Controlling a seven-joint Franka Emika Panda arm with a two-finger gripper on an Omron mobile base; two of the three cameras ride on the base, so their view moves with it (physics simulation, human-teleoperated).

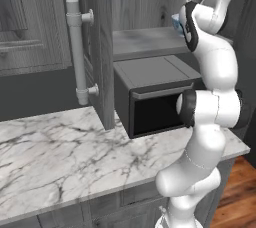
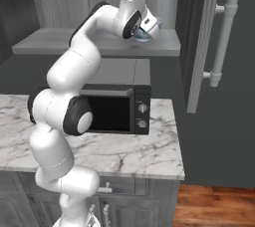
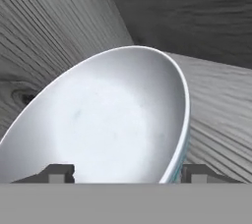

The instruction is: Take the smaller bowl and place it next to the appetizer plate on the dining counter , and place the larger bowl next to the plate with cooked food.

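Small round pale bluish-white ceramic bowl (image 3: 113,120) on grey wood shelf (image 2: 99,42) above dark microwave (image 2: 119,106), mouth facing hand camera. Round: no long axis. Gripper (image 3: 123,173) fingers straddle near rim; clamped or not: cannot tell.

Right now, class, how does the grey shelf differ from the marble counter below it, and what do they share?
The shelf is grey wood grain, while the marble counter is white with grey veins. The shelf sits higher and the counter lower. The shelf carries a bowl, and the counter carries a microwave. Both are flat, level surfaces.
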